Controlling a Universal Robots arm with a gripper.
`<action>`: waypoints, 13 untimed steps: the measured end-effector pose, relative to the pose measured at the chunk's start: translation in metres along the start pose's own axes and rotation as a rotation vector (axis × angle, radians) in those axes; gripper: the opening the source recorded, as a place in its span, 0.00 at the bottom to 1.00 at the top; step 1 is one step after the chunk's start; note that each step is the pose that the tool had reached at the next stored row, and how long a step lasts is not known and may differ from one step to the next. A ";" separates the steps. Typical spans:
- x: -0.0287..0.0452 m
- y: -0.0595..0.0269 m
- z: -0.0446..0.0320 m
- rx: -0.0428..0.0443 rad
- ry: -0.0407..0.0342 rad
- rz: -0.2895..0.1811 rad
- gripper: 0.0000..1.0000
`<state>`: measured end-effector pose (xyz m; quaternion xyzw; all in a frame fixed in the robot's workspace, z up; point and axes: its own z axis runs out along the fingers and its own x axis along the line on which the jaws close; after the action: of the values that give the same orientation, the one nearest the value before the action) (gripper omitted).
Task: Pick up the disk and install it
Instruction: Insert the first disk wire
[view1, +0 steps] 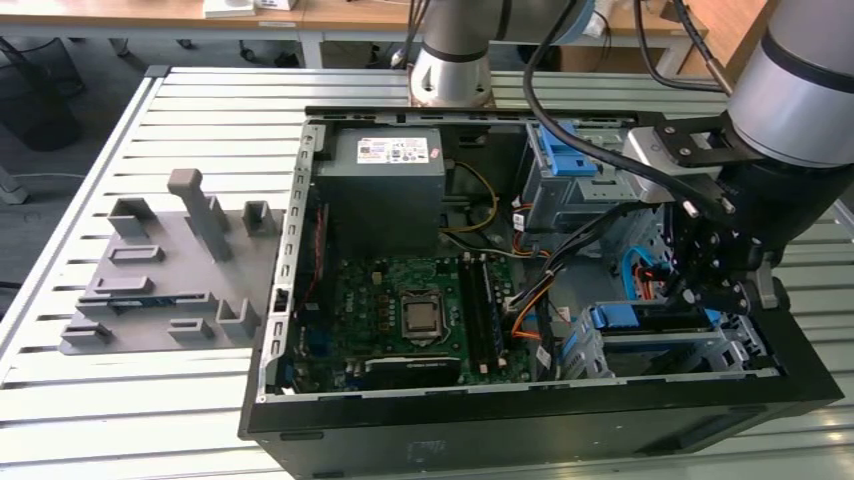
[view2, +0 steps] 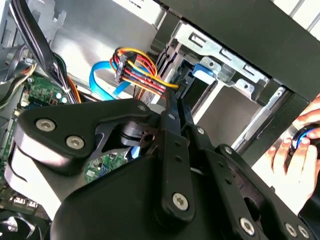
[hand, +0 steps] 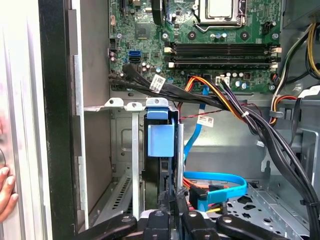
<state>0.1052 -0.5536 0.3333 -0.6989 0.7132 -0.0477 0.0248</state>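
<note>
Disk (hand: 161, 142) sits edge-on in its bay with the pincer (hand: 171, 200) at its near edge, so a straight, square push seats it best.

No print can be read. The white sticker (view1: 391, 151) on the power supply (view1: 387, 190) and the small white tags (hand: 205, 120) on the cables (hand: 240, 112) carry marks too small to make out.

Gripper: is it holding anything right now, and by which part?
The gripper sits at the near edge of the disk standing in the drive cage; an actual grip cannot be told.
</note>
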 end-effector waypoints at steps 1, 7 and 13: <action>0.0000 0.0000 0.0000 -0.0001 0.0000 0.000 0.16; 0.0002 0.0000 0.0000 -0.0003 -0.0004 0.001 0.16; 0.0003 0.0001 0.0011 -0.0010 -0.0008 0.001 0.16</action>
<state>0.1052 -0.5540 0.3323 -0.6987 0.7135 -0.0470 0.0248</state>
